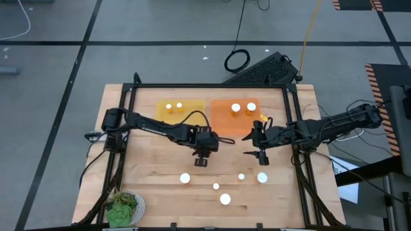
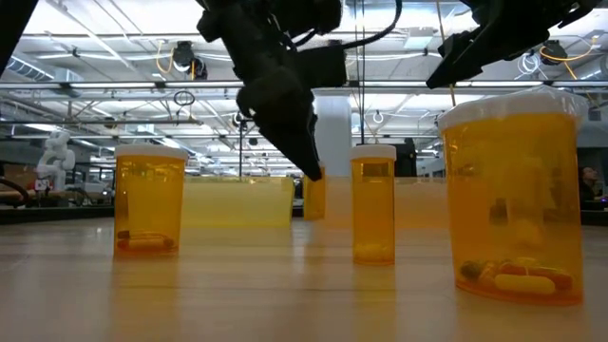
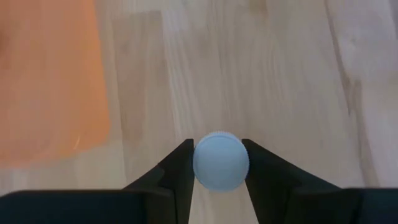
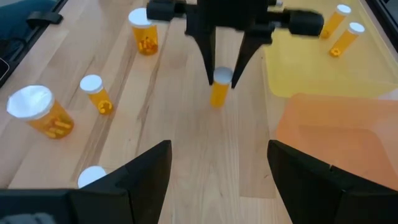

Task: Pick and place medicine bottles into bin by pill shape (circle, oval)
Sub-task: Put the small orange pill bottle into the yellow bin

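The bottle (image 4: 220,87) you want is already up off the desk (image 1: 154,179) mid-way between the arms, just short of the yellow bin (image 1: 182,110) and orange bin (image 1: 239,115). Your left gripper (image 3: 219,163) is straight above it, fingers (image 3: 179,168) pressing both sides of the white cap (image 3: 220,160), so it's gripping the bottle. Keep the base clear of the desk and carry it level to the bin matching its pills; I can't tell their shape here. Your right gripper (image 1: 257,149) hangs open just beside the orange bin; steer clear of it. Five bottles (image 1: 225,199) wait nearer the front edge.
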Controlling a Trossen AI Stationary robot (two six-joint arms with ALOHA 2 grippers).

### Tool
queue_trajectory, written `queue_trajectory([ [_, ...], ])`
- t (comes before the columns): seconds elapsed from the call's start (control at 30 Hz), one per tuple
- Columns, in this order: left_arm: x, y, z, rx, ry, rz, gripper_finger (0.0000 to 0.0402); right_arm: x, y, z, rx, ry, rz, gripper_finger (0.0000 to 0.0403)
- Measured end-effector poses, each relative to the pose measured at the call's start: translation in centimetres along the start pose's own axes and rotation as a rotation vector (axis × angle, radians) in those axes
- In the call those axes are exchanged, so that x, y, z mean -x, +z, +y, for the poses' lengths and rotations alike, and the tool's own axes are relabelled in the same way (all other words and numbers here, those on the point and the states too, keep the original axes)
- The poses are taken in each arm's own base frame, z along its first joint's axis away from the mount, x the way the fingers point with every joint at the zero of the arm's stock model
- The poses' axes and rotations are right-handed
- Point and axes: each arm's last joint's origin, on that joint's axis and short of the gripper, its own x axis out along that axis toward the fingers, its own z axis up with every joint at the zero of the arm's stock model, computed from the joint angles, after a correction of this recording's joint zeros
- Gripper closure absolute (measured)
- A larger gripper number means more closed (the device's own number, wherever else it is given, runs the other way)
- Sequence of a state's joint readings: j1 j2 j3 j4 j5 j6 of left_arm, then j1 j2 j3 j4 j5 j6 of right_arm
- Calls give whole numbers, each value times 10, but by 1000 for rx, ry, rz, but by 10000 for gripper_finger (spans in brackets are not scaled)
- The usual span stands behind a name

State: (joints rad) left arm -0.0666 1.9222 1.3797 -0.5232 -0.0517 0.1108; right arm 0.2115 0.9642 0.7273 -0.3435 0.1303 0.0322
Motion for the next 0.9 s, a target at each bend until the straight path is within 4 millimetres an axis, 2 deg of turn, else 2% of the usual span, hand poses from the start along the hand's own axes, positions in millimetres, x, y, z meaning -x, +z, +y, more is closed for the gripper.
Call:
queue_trajectory([
  [0.23, 35, 5, 2, -2, 14, -57, 275, 0, 0, 0, -11, 0, 5, 142],
  [0.5, 88, 1, 15, -26, 155, -92, 275, -2, -5, 0, -99, -2, 19, 142],
  [0.7, 123, -7, 38, -5, 234, -122, 275, -17, -33, 1, -154, -6, 51, 142],
  [0.8, 132, -12, 55, 33, 266, -130, 275, -19, -36, 1, -145, -4, 36, 142],
  [0.9, 133, -18, 74, 76, 296, -104, 275, -19, -34, 1, -140, 2, 15, 142],
])
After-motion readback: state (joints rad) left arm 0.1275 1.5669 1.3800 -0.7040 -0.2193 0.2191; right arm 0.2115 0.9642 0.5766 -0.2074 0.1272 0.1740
